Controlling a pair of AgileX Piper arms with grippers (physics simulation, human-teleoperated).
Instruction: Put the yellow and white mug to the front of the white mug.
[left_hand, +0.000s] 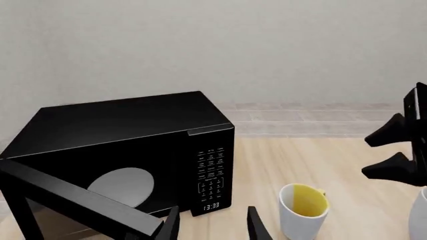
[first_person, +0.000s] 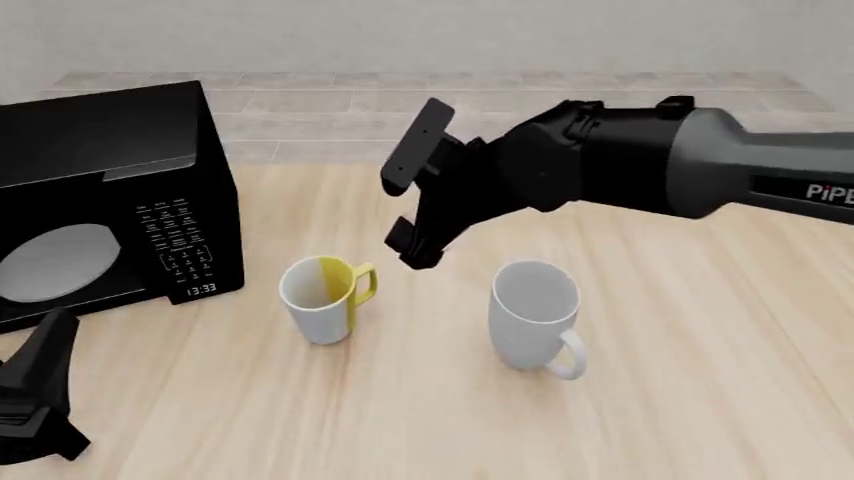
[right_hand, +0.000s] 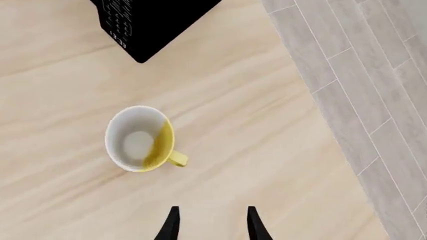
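At far left of the front view sits a boxy black microwave oven (first_person: 114, 190) with its door swung open, and below it, in the lower left corner, the left hand (first_person: 34, 400) rests low over the pale wooden bench (first_person: 694, 380); its fingers look parted and hold nothing. Left of centre stands the short yellow and white mug (first_person: 320, 298), upright, its yellow handle turned toward the taller plain white mug (first_person: 537, 312), which stands just right of centre, a clear gap between the two. Above that gap, in the upper middle, the right hand (first_person: 416, 238) hangs over the bench, fingers apart, gripping nothing. Judging from this, the task is barely begun: the smaller mug is ungrasped and sits beside the white mug, not at its front.
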